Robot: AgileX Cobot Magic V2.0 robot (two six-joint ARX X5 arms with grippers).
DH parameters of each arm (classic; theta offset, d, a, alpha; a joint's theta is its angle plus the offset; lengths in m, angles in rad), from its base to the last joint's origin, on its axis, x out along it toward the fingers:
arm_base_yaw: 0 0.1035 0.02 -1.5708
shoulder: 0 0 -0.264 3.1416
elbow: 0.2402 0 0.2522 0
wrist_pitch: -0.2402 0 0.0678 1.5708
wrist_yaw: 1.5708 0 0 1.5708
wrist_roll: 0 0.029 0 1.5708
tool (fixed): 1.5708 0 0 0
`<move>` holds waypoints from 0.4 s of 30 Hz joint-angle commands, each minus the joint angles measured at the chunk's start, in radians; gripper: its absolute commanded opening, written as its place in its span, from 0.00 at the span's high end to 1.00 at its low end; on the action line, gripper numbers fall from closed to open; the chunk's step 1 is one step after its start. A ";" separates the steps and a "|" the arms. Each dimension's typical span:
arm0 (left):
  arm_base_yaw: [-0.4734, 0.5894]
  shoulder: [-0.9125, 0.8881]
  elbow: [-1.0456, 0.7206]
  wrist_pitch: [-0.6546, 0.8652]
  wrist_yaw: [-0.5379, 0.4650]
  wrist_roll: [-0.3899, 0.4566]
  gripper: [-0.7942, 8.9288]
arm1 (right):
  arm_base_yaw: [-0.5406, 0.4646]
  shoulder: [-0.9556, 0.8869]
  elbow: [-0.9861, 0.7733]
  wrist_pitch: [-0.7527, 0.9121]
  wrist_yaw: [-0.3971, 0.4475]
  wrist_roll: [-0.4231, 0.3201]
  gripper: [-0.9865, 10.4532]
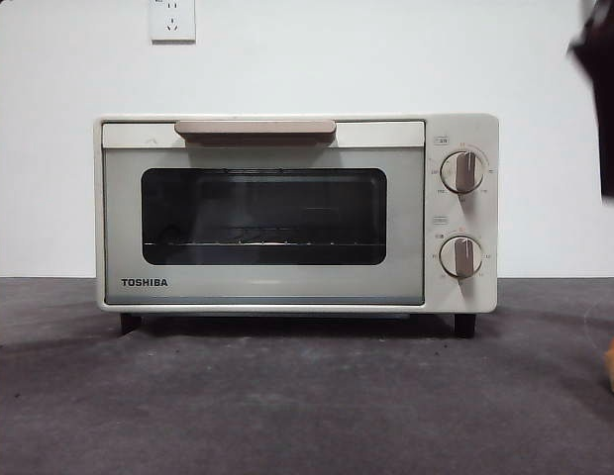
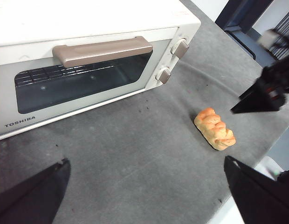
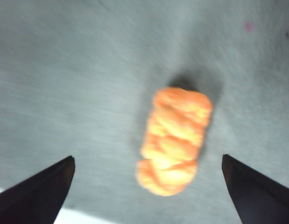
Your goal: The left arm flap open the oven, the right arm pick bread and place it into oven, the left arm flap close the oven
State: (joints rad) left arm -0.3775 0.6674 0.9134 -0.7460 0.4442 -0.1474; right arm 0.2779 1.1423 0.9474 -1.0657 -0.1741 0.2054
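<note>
Cream-white and shut, the oven stands at the far side of the grey bench, its beige handle up top. The bread lies on the bench, near and to the right of the oven, touching nothing. The right gripper hangs over it with its fingers wide open, and the loaf's long side runs between them, so they could close across its short side. The left gripper waits in front of the oven door, fingers open, holding nothing.
</note>
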 commanded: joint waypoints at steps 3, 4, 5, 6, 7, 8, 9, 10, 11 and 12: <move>-0.003 0.005 0.022 0.008 0.002 0.016 0.37 | 0.035 0.138 0.014 0.019 0.030 -0.001 0.47; -0.003 0.005 0.022 0.008 0.002 0.016 0.37 | 0.040 0.162 0.014 0.025 0.032 0.004 0.47; -0.003 0.005 0.022 0.008 0.002 0.016 0.37 | 0.045 0.189 0.014 0.026 0.042 0.005 0.47; -0.003 0.004 0.022 0.006 0.002 0.016 0.37 | 0.050 0.214 0.014 0.026 0.058 0.005 0.47; -0.003 0.004 0.022 0.004 0.002 0.016 0.37 | 0.051 0.233 0.013 0.027 0.074 0.006 0.47; -0.003 0.004 0.022 0.001 0.002 0.016 0.37 | 0.052 0.253 0.012 0.027 0.082 0.006 0.47; -0.003 0.004 0.022 -0.002 0.002 0.016 0.37 | 0.052 0.270 0.009 0.033 0.087 0.006 0.47; -0.003 0.004 0.022 -0.003 0.002 0.016 0.37 | 0.052 0.280 0.003 0.044 0.088 0.006 0.47; -0.003 0.004 0.022 -0.003 0.002 0.016 0.37 | 0.051 0.289 -0.008 0.065 0.088 0.007 0.47; -0.003 0.004 0.022 -0.003 0.002 0.016 0.37 | 0.048 0.293 -0.020 0.084 0.087 0.012 0.47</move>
State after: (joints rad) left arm -0.3775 0.6674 0.9134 -0.7582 0.4442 -0.1444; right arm 0.3248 1.4212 0.9306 -0.9897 -0.0902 0.2073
